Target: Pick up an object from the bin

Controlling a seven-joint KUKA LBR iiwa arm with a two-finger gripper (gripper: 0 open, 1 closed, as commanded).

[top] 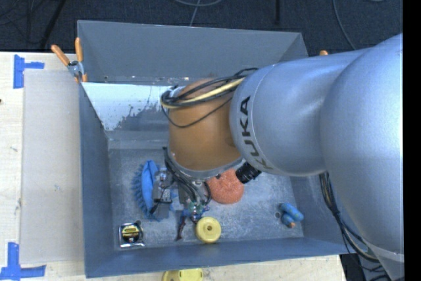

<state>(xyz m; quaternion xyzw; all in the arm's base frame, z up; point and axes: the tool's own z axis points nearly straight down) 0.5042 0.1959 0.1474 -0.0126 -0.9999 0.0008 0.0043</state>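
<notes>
As arm (296, 122) overhangs, gripper (177, 199) partly hidden

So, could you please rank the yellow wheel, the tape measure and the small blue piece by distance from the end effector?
1. Yellow wheel, just below-right of the end effector.
2. Tape measure, lower-left corner.
3. Small blue piece, far right.

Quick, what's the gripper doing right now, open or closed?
Gripper: cannot be told; it is low between the blue brush and the orange ball.
</notes>
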